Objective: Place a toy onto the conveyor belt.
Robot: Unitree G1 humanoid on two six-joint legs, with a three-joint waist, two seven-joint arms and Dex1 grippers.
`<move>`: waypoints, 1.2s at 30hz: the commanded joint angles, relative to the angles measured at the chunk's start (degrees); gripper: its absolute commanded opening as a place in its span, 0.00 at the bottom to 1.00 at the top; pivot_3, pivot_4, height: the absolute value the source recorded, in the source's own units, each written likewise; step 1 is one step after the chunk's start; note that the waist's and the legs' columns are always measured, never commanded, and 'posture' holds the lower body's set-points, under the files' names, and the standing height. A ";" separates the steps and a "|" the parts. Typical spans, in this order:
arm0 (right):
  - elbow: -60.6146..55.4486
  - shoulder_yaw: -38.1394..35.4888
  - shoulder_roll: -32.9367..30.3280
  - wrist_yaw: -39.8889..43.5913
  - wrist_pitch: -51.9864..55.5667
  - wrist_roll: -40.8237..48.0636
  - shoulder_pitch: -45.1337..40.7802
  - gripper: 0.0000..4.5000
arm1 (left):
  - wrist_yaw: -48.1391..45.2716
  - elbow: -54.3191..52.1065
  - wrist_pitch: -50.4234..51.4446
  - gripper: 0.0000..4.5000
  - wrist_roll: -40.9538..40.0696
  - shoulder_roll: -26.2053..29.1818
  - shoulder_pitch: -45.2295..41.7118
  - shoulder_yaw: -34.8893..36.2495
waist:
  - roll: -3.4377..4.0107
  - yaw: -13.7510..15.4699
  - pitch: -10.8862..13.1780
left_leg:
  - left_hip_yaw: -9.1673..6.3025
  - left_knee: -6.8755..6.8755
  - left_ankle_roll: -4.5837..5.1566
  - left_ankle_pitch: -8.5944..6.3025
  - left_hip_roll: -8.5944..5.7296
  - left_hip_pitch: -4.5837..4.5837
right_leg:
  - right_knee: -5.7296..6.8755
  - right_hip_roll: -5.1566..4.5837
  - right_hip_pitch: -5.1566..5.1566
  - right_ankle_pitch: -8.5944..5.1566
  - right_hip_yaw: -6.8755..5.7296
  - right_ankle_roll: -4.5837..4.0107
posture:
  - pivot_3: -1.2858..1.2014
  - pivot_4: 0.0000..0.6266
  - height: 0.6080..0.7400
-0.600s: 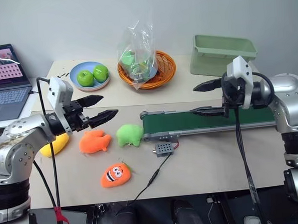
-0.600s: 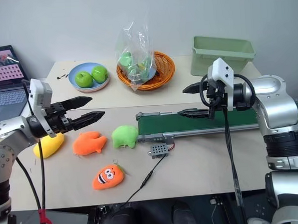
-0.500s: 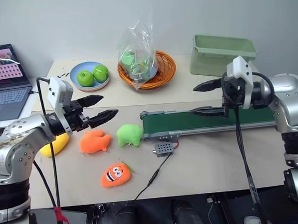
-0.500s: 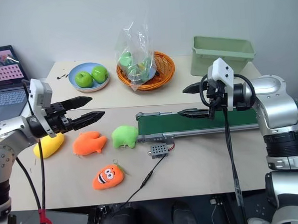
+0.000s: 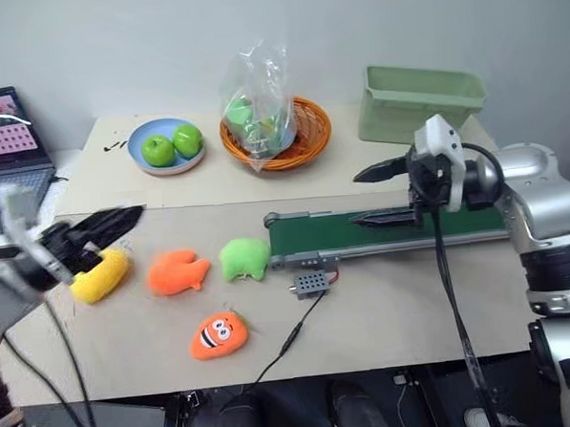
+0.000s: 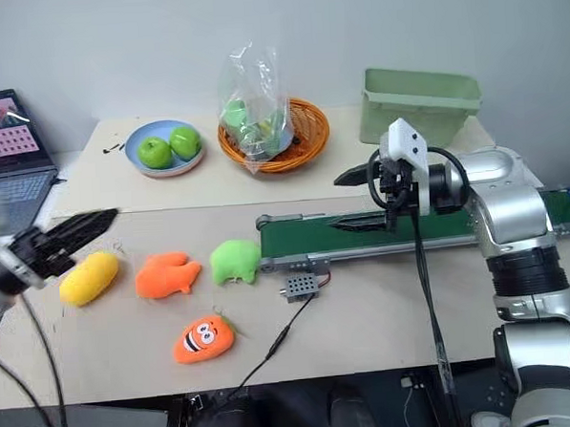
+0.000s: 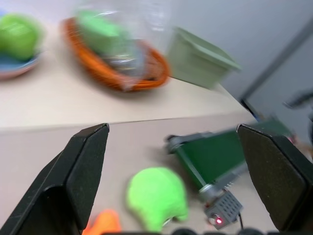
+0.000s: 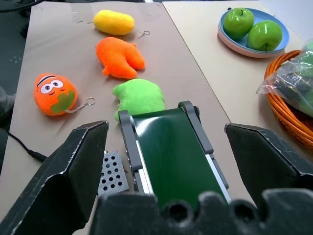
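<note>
While your left gripper has swung back from above the orange fish to high above the yellow toy on the bench, its fingers stay apart and empty; your right gripper hangs open over the conveyor belt.

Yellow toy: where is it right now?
In the head views the yellow toy lies on the table at the robot's far left, beside the orange fish plush, well short of the conveyor belt. The left gripper hovers high above it.
</note>
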 commanded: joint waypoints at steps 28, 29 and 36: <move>2.50 -0.85 -0.93 0.83 -3.64 -2.36 -3.44 1.00 | -3.85 51.71 -11.38 0.99 7.26 0.17 -5.36 9.01 | -0.09 1.18 -0.02 | -0.04 -0.06 -0.13 0.05 -0.05 0.05 | 0.01 -0.08 0.04 -0.03 -0.18 -0.11 | 0.52 0.24 1.00; 2.24 -0.92 -1.13 0.73 -3.53 -2.26 -3.26 1.00 | -4.22 52.29 -11.54 0.99 7.59 0.29 -5.98 8.86 | -0.09 1.17 -0.02 | -0.04 -0.08 -0.13 0.05 -0.04 0.04 | 0.02 -0.07 0.03 -0.03 -0.18 -0.11 | 0.52 0.24 1.00; 0.10 -1.58 -2.51 -0.35 -2.58 -1.90 -2.05 1.00 | -5.04 57.88 -13.40 0.99 10.50 0.12 -11.12 6.94 | -0.09 1.00 -0.02 | -0.03 -0.09 -0.13 0.05 -0.03 0.05 | 0.03 -0.07 0.00 -0.03 -0.17 -0.11 | 0.52 0.24 1.00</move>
